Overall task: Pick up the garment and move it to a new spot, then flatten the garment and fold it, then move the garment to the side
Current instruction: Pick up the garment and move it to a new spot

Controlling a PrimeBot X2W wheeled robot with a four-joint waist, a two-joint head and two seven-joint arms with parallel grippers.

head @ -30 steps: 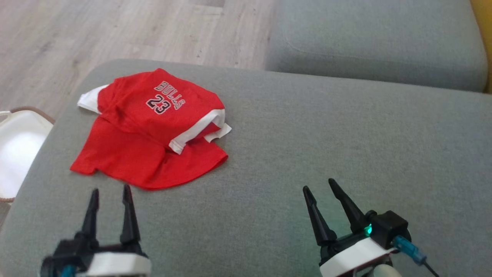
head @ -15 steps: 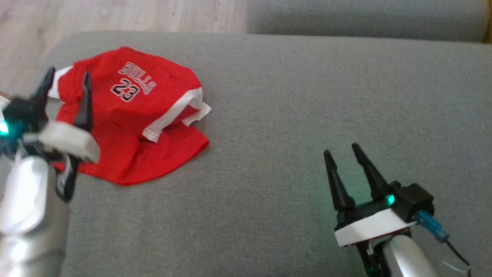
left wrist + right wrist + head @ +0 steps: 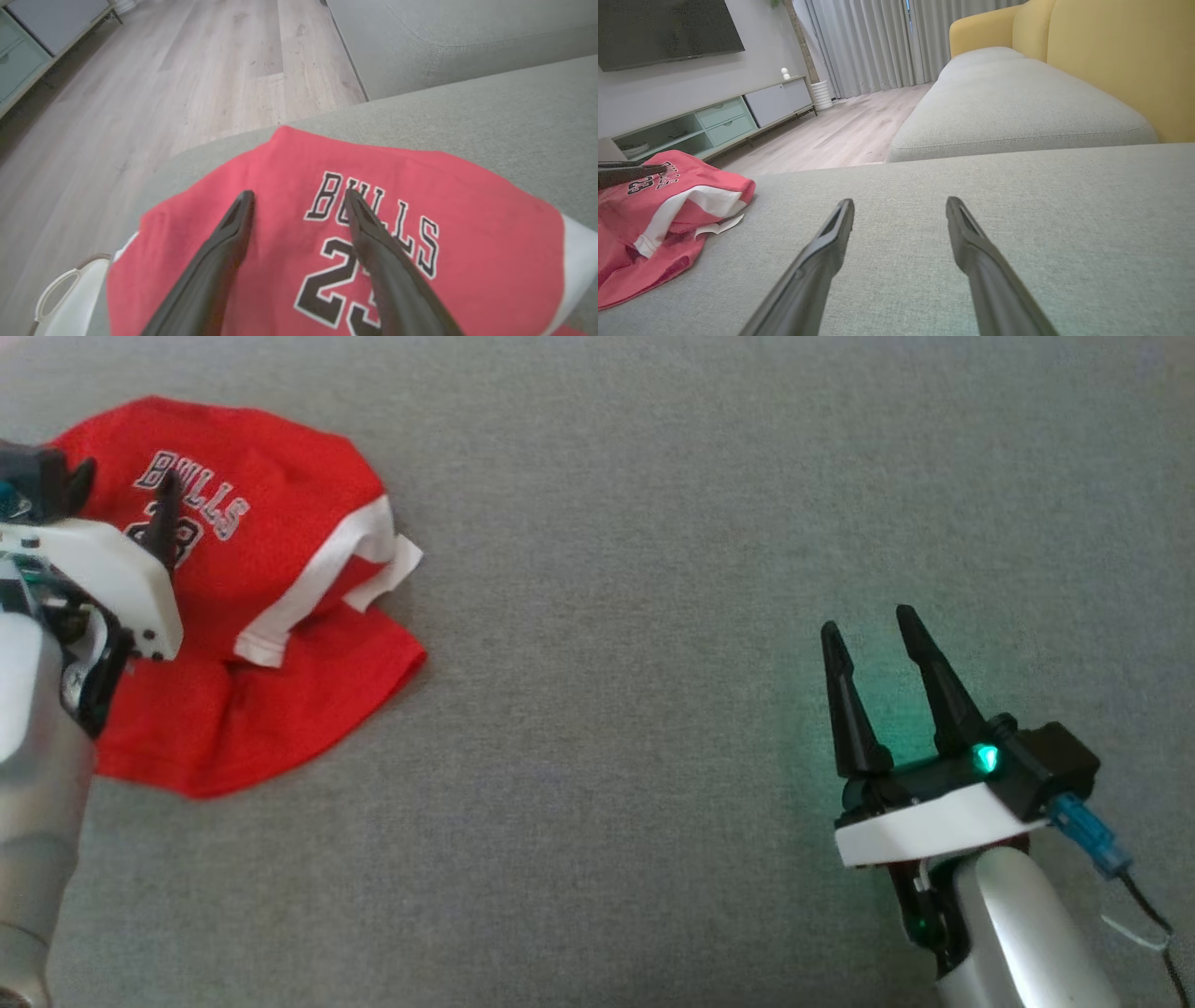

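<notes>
Lying crumpled on the sofa (image 3: pixel 653 569) at the upper left of the head view, the garment (image 3: pixel 308 504) sits right beneath the left gripper (image 3: pixel 299 193), whose wide, empty fingers (image 3: pixel 226 242) straddle its print (image 3: pixel 397 224), while the right gripper (image 3: pixel 867 621), equally wide and empty, stands well apart at lower right.

Soft, even daylight, prob. from the curtained window (image 3: pixel 873 42). Head view slightly grainy; wrist views warp at edges.
</notes>
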